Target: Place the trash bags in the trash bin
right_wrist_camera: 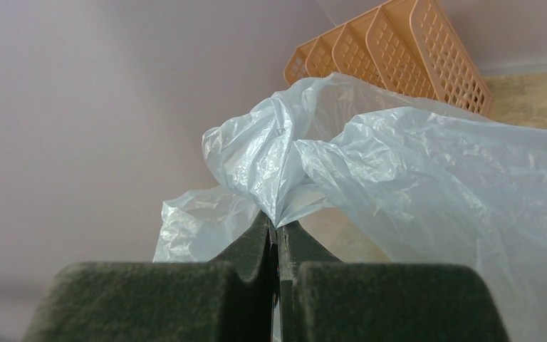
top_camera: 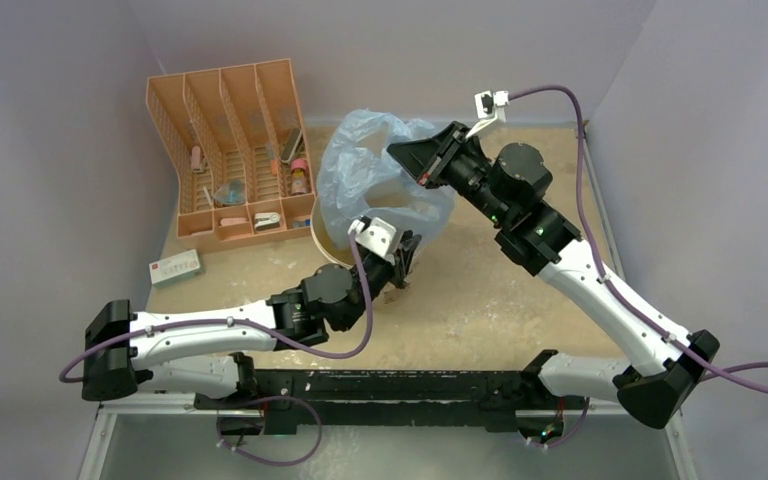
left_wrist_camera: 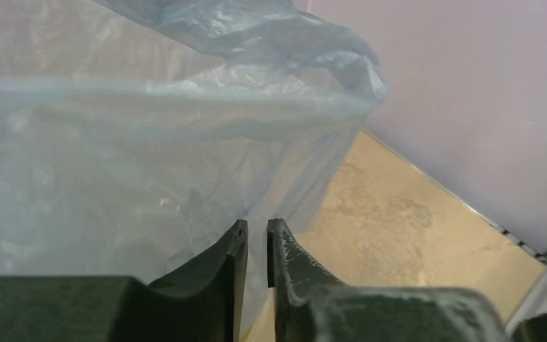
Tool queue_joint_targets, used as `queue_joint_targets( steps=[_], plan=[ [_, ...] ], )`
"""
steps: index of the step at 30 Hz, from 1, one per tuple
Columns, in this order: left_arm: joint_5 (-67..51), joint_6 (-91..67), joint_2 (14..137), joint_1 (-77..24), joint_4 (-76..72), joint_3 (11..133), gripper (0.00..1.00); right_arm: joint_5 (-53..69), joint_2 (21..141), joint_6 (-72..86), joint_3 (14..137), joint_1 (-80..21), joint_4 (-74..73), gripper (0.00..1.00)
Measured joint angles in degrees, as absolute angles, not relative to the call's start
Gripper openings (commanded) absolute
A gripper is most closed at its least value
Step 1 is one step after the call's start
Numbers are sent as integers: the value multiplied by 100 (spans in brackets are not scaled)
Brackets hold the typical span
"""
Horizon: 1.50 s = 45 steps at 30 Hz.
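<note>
- My right gripper (right_wrist_camera: 278,226) pinches the bag's (right_wrist_camera: 413,164) bunched edge.
- My left gripper's (left_wrist_camera: 256,226) jaws stand a slit apart; I can't tell its grip.
- Bag drapes the bin (top_camera: 316,238).

Top camera looks down — wrist cameras close on the shared bag (top_camera: 360,165).

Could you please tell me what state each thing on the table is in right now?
trash bag: bunched up over the bin, one fold pinched and lifted, not tucked inside.
trash bin: upright, mostly covered by the bag.
right gripper: shut on the trash bag.
left gripper: jaws nearly together against the bag's film; grip unclear.
orange rack: standing at back left, small items in its compartments.
white box: lying flat, untouched.
</note>
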<state>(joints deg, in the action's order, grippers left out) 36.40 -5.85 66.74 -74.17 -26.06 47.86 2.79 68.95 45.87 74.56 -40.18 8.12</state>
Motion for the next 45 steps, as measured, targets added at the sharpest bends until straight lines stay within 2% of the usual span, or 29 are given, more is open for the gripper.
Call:
queue_joint_targets(
  steps=[2,12,21,26,33,40,45],
  plan=[
    [3830,-486,6674,-7338,-2469,4834,0,281,6882,4591,7450,-4018,816,0],
    [3535,-945,5900,-6313,-1085,4788,0,425,6812,4652,7325,-4045,956,0],
    [2779,-1431,5564,-6086,54,4687,0,189,7098,4541,7317,-4532,934,0],
    [2412,-1706,5323,-6086,458,4453,25,-259,7531,4351,7459,-4934,578,0],
    [1721,-1861,4812,-6086,1166,4648,46,-945,8119,4095,7728,-5052,-167,0],
    [1149,-1846,4447,-6086,1782,4974,54,-1192,8184,3981,7859,-5050,-438,0],
    [1024,-1824,3997,-6086,2235,5159,56,-1409,8416,3868,8119,-5050,-648,0]
  ],
)
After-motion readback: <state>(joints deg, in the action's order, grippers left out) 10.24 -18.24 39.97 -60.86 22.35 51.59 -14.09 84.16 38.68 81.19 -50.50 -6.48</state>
